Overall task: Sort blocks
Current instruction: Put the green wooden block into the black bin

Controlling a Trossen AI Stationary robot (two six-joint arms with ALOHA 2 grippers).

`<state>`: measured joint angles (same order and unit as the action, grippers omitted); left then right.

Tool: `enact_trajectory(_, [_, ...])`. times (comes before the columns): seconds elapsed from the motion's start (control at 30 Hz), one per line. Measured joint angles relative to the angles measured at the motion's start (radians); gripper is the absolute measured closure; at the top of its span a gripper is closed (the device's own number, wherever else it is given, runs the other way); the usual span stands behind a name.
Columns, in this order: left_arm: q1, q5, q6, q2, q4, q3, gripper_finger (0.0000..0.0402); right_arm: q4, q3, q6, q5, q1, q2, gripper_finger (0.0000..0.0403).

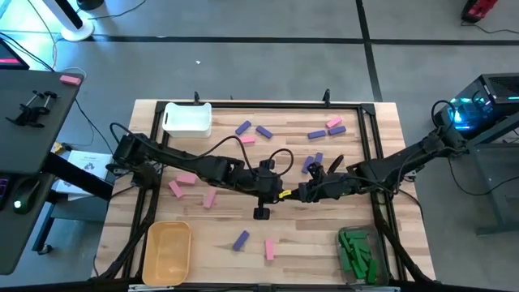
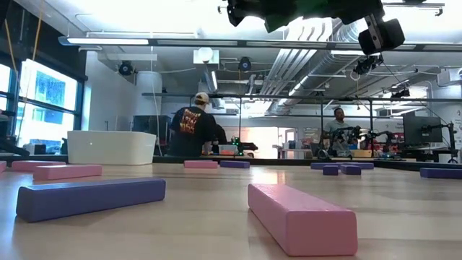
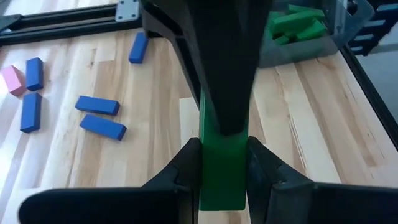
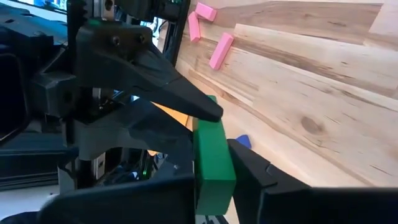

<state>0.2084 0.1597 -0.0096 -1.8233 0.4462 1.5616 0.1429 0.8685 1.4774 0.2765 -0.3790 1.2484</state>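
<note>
A green block [image 3: 222,186] hangs in mid-air over the middle of the table, between my two grippers, which meet end to end. My left gripper [image 1: 280,193] comes from the table's left and is shut on one end of the block. My right gripper [image 1: 303,192] comes from the right and is shut on the other end [image 4: 214,155]. From the low view the pair shows high above the tabletop, with a sliver of the green block [image 2: 317,9] between them. Purple blocks [image 1: 243,127] and pink blocks [image 1: 186,178] lie flat and scattered on the wood. My left gripper pinches the block's near end [image 3: 221,196] between its two fingers [image 3: 186,168], one on each long side. The fingers lie along the block and slant downward. The block is lifted clear of the table. My right gripper pinches the opposite end [image 4: 213,134] between its two fingers [image 4: 252,174], on the block's other pair of faces, a quarter turn from the left gripper's hold. It comes from the table's right, along the block, which stays clear of the table.
A white bin [image 1: 187,118] stands at the far left, a yellow bin [image 1: 168,251] at the near left, and a clear bin [image 1: 361,235] holding several green blocks at the near right. A black frame rail [image 1: 375,154] borders the work area. People stand in the room beyond.
</note>
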Motion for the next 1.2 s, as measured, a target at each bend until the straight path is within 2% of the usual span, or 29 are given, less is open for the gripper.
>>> enact_trajectory(0.33, [-0.001,0.049,-0.008,0.0,-0.004,0.001,0.035,-0.011,0.0,-0.002,0.011,0.0,0.0,0.0328])
enact_trajectory(0.43, [-0.001,0.051,-0.007,0.0,-0.004,0.001,0.035,-0.008,0.0,-0.003,0.011,0.0,0.0,0.0339])
enact_trajectory(0.6, [0.0,0.059,0.008,0.0,-0.002,0.001,0.035,0.004,0.0,-0.005,0.012,0.0,0.0,0.0393])
enact_trajectory(0.73, [-0.001,0.051,0.023,0.0,-0.002,0.001,0.0348,0.005,0.0,-0.01,0.015,0.0,0.0,0.0393])
enact_trajectory(0.97, [0.017,0.016,0.032,0.016,0.001,0.003,0.0288,0.029,0.001,-0.026,-0.004,-0.001,-0.031,0.04])
enact_trajectory(1.07, [0.026,-0.003,0.005,0.053,0.081,0.002,0.0261,0.074,0.002,-0.047,-0.009,-0.002,-0.084,0.0401])
enact_trajectory(1.2, [0.029,-0.019,-0.04,0.122,0.232,0.002,0.0244,0.172,0.003,-0.053,0.002,-0.011,-0.166,0.0401])
